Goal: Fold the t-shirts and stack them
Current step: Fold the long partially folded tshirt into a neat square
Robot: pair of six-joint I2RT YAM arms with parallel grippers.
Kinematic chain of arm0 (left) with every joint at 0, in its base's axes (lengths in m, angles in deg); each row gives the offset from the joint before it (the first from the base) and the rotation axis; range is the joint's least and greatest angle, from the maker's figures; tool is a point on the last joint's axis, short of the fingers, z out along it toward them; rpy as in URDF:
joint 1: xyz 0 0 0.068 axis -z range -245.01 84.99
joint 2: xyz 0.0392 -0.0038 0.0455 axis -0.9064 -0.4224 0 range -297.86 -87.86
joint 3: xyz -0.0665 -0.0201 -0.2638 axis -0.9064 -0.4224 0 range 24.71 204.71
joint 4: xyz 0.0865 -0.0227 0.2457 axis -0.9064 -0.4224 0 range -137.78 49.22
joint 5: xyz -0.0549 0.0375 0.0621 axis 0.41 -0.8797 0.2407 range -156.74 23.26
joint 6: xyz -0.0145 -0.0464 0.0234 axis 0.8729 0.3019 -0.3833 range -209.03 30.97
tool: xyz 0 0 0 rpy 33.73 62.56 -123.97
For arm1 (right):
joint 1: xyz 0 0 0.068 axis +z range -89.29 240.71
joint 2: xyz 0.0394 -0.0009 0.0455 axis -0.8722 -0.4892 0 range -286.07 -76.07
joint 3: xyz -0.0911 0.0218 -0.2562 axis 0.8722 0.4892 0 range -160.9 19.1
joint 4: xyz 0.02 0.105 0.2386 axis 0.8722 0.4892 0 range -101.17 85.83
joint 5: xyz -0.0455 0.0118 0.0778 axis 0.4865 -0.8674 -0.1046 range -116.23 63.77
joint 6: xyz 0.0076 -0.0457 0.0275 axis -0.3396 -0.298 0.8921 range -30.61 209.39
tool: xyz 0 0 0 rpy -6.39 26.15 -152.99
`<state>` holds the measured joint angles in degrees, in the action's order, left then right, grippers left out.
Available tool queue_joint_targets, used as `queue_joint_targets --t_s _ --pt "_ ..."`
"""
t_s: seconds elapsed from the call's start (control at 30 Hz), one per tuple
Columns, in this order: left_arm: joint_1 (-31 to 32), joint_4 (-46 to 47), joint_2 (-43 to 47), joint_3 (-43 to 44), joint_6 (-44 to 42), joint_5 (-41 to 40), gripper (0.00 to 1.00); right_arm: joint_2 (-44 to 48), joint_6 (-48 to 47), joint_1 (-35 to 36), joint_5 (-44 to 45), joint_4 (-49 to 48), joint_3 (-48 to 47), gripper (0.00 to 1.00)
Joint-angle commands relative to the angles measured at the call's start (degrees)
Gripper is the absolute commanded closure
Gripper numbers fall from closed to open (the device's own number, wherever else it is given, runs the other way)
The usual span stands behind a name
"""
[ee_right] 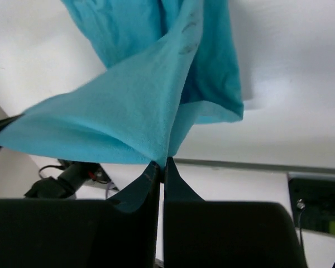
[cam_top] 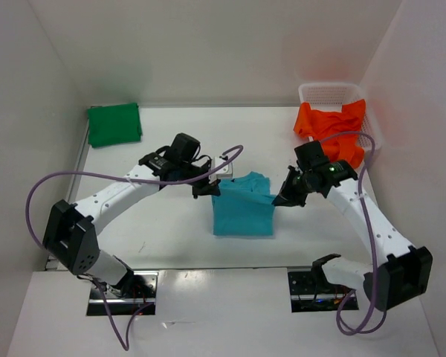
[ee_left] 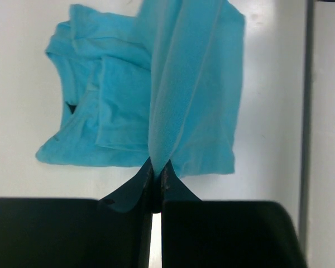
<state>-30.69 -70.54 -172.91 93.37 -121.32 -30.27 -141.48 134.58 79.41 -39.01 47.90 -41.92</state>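
Cloth of the soft turquoise-blue t-shirt (cam_top: pixel 242 212) hangs mid-table (cam_top: pixel 163 223), stretched between two clamped claws: left gripper (cam_top: pixel 206 189) at its nine o'clock corner, right gripper (cam_top: pixel 277 199) at three o'clock.

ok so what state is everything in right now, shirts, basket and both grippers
turquoise t-shirt, partly folded, one edge pinched and lifted at two points
dark green t-shirt, folded, lying flat at the far left
white basket, upright at the far right
orange-red t-shirt, crumpled, spilling over the white basket's near rim
left gripper, shut on the turquoise t-shirt
right gripper, shut on the turquoise t-shirt
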Motion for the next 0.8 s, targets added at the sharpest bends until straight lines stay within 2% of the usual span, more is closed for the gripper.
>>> queue_joint_targets --t_s 0.0,0.27,0.4,0.77 --pt "-1.37 6.01 -2.30 2.87 1.80 -2.18 0.99 -4.45 -5.90 -0.94 0.73 -5.53 -1.04 1.00" --pt "-3.91 8.23 -7.65 3.93 0.48 -4.65 0.99 -18.51 -7.04 -2.09 1.53 -14.06 -7.88 1.00" --pt "-5.06 8.83 -9.60 3.93 -3.73 -5.27 0.97 -21.43 -6.52 -2.09 2.05 -15.47 -9.21 1.00" --pt "-5.59 17.71 -14.34 2.88 -10.60 -9.66 0.93 -27.66 -5.90 -2.61 7.41 -16.53 -13.78 1.00"
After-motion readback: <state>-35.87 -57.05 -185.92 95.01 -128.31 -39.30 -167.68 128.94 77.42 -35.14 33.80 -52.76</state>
